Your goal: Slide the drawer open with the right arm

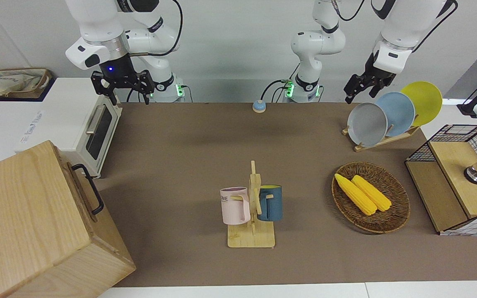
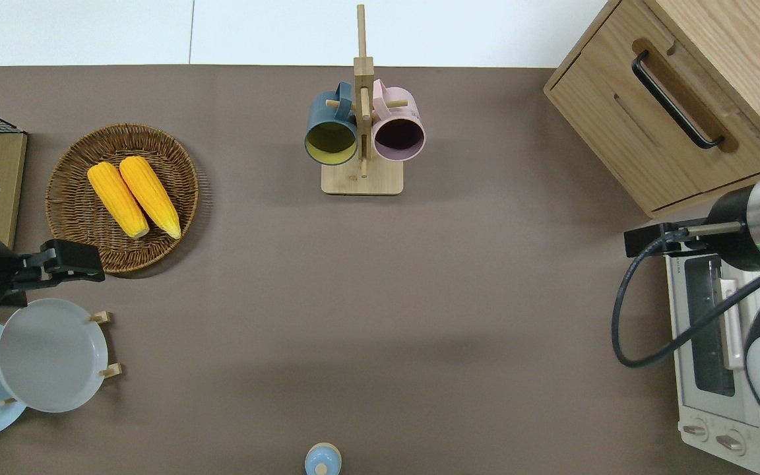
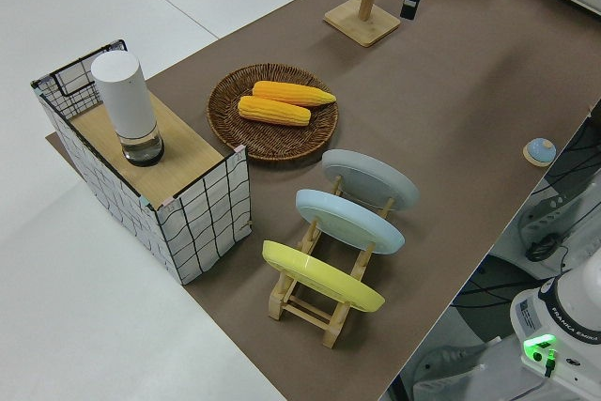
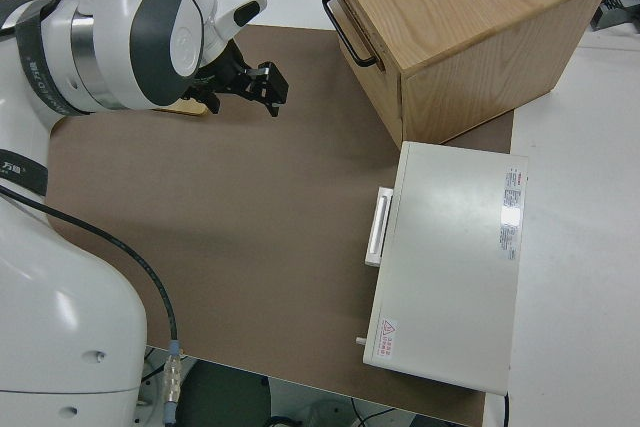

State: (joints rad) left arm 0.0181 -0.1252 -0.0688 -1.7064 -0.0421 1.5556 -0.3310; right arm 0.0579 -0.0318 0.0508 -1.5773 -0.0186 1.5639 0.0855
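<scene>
Front view: my right gripper (image 1: 127, 88) hangs up by the white toaster oven with the silver handle (image 1: 97, 128), blue wrist light on, jaws spread and holding nothing. The wide light-wood drawer with the black bar handle (image 1: 88, 188) sits shut in the big pale wooden cabinet (image 1: 27, 223), at the right arm's end of the bench, farther from the robots than the oven. The left arm is parked. The only readable print here is "ME" on the pink mug (image 1: 235, 205) hanging from the wooden mug tree (image 1: 253, 215).

Overhead view: the gripper is over the bench just beside the oven's front corner. The cabinet sits skewed to the bench edge, so I reckon a straight pull could bind the drawer or drag the whole cabinet. My arm's black cable (image 2: 644, 316) loops over the oven and could snag.

Left side view: nothing of the drawer. "FRANKA EMIKA" reads on the left arm's base (image 3: 563, 331).

Right side view: the bar stands off the drawer front with a thin gap, so if I come in off-angle, one finger may hit wood. The oven's top stickers are too small to read; the arm's base shows "万", cut off.
</scene>
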